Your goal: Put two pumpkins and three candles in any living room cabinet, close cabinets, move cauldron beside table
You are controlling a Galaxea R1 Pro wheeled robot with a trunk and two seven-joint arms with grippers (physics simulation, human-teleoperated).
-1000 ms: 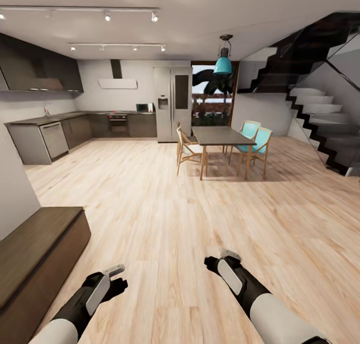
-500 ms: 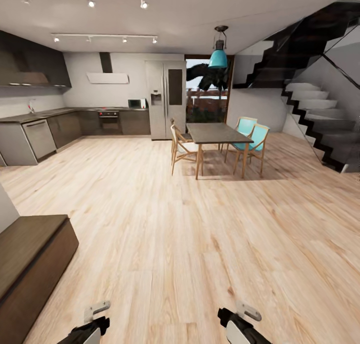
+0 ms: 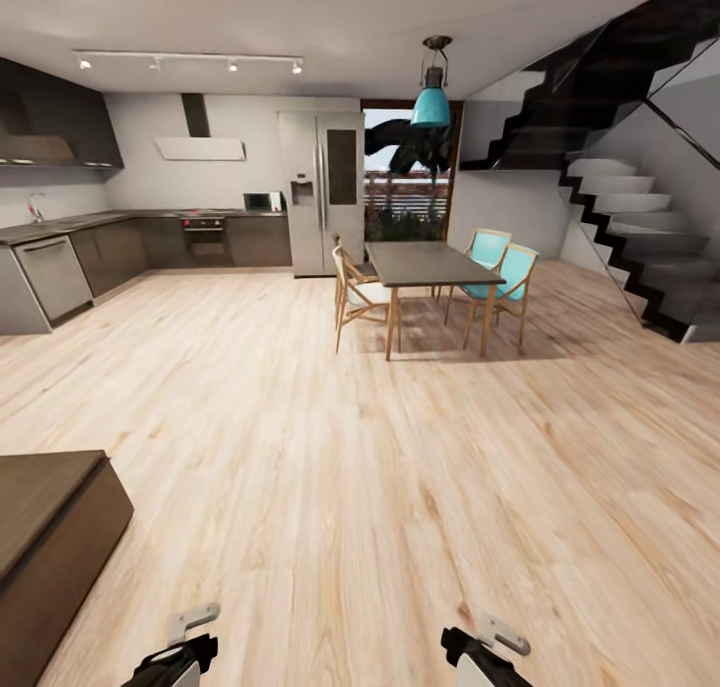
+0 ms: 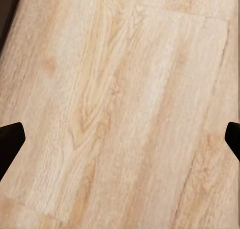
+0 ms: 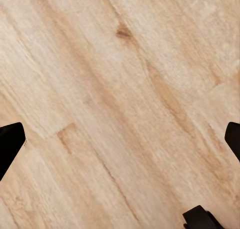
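Observation:
A low dark brown cabinet (image 3: 50,527) stands at the lower left of the head view, its front shut as far as I can see. My left gripper (image 3: 180,652) and right gripper (image 3: 485,652) poke in at the bottom edge, over bare wood floor. In the left wrist view the left gripper (image 4: 120,139) is open, dark fingertips (image 4: 10,139) far apart, with only floor planks between them. In its own wrist view the right gripper (image 5: 120,139) is likewise open over the floor. The pumpkins, candles and cauldron are out of view.
A dark-topped dining table (image 3: 425,264) with wooden and teal chairs (image 3: 505,277) stands mid-room under a teal pendant lamp (image 3: 432,107). Kitchen counters (image 3: 60,257) and a steel fridge (image 3: 322,192) line the far wall. Black stairs (image 3: 640,237) rise at the right. Wide wood floor (image 3: 350,447) lies ahead.
The whole head view has shifted, so the camera moved: the cabinet slid toward the lower left corner. Both arms sank to the bottom edge, with less of them showing.

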